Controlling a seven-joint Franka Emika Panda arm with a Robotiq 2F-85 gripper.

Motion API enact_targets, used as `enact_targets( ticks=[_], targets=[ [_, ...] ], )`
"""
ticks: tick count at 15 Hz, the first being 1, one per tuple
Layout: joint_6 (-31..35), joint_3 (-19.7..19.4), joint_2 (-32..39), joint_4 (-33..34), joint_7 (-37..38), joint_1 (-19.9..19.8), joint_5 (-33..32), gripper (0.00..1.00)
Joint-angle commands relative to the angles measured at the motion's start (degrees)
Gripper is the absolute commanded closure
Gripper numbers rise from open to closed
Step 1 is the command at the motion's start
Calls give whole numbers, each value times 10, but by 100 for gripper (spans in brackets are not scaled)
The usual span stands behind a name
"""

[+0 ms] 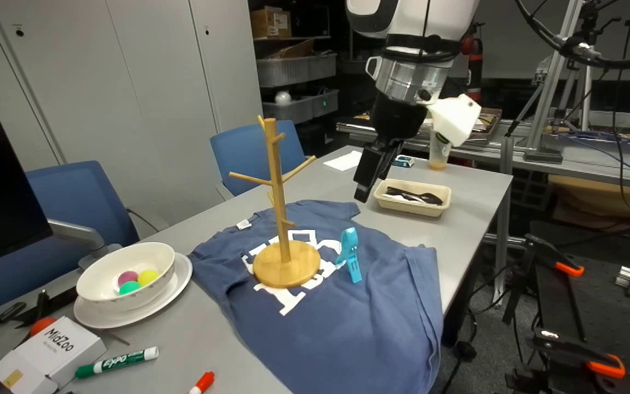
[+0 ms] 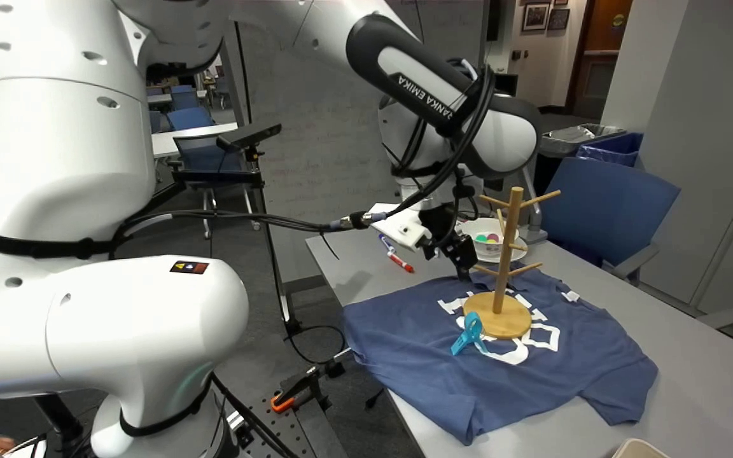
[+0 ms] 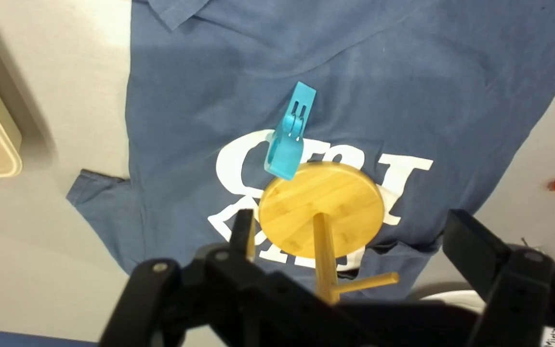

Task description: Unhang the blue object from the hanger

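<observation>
Since the light-blue plastic clip (image 3: 292, 124) rests on the white-printed navy T-shirt (image 1: 348, 323) beside the round-based pale wooden hanger (image 1: 279, 208), already unhung, the black pincer (image 3: 351, 220), jaws apart and holding nothing, should withdraw slowly, clear of the slender pegs (image 1: 299, 169).

Likely a lab: a robot arm (image 2: 74, 146) holds its gripper (image 3: 347, 224) over a table (image 2: 691, 369). Beyond the gripper, in an exterior view, are cabinets (image 1: 156, 93), shelves (image 1: 298, 38) and a metal frame (image 1: 555, 76); in an exterior view, a written-on board (image 2: 335, 159) and, farther off, desks (image 2: 164, 146).
</observation>
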Motion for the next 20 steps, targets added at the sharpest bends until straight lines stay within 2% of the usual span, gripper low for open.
enact_targets(
  ticks=[1,2,3,4,5,9,10,11,13,20],
  targets=[
    [-13,-53,-40,-8,49,68,-47,0],
    [-4,-97,-23,-14,19,100,-11,0],
    [-15,-97,-45,-15,47,111,-43,0],
    [-7,-140,-28,-21,18,141,-11,0],
    [-13,-148,-43,-23,38,155,-34,0],
    [-7,-245,-29,-49,11,238,-10,0],
    [5,-209,-9,-32,-15,192,10,0],
    [6,-227,-7,-39,-18,208,14,0],
    [7,-240,-5,-46,-20,221,17,0],
    [7,-240,-5,-50,-21,221,17,0]
  ],
)
